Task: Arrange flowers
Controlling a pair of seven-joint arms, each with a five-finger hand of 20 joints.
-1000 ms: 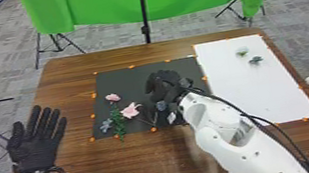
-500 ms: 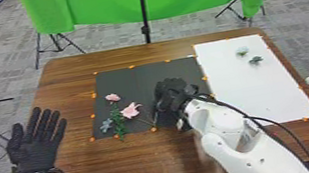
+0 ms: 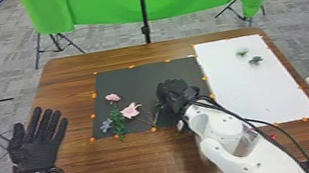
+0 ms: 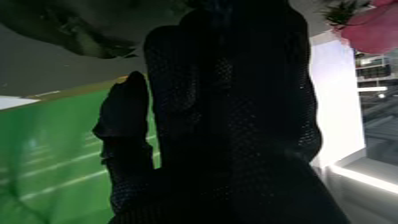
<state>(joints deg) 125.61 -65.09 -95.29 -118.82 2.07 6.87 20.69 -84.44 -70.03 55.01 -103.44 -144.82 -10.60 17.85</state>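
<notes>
On the dark mat (image 3: pixel 136 80), in pink, green and blue-grey

Beside, left hand (image 3: pixel 37 147), fingers spread wide; above, right hand (image 3: pixel 173 94), grip impossible to tell. Lying there: leafy green stem (image 3: pixel 118 123), open-petalled pink flower (image 3: pixel 130 110), blue-grey flower (image 3: pixel 106 125), smaller pink flower (image 3: pixel 112 97).

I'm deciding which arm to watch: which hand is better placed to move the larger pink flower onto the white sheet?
Probably the right hand: it is at the black mat, between that flower and the white sheet. The left hand is farther from both.
</notes>
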